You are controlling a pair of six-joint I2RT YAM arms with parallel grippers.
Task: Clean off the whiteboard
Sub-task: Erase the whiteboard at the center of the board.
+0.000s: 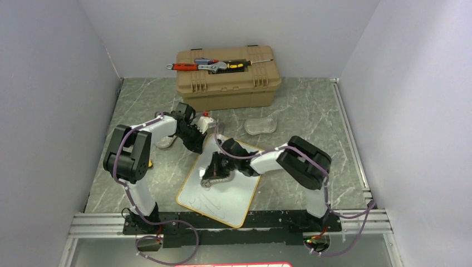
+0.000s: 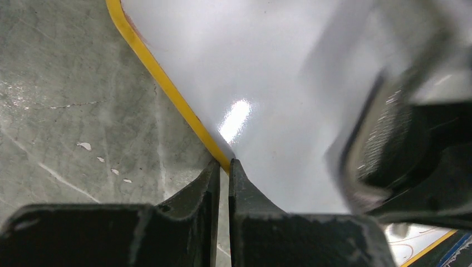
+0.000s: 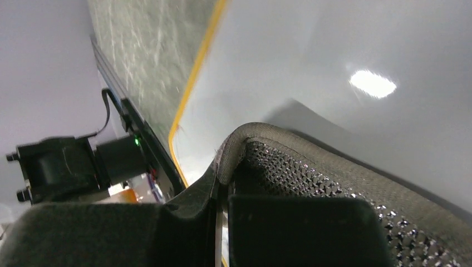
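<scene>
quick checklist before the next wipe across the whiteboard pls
1. Right gripper shut on the grey mesh cloth: ok.
2. Cloth over the glossy white, yellow-rimmed whiteboard: ok.
3. Cloth pressed flat on the board: cannot tell.
4. Left gripper shut, tips at the board's yellow rim: ok.
5. Board's near part wiped: not ok, faint strokes show.
6. Tan plastic toolbox away from the board: ok.
</scene>
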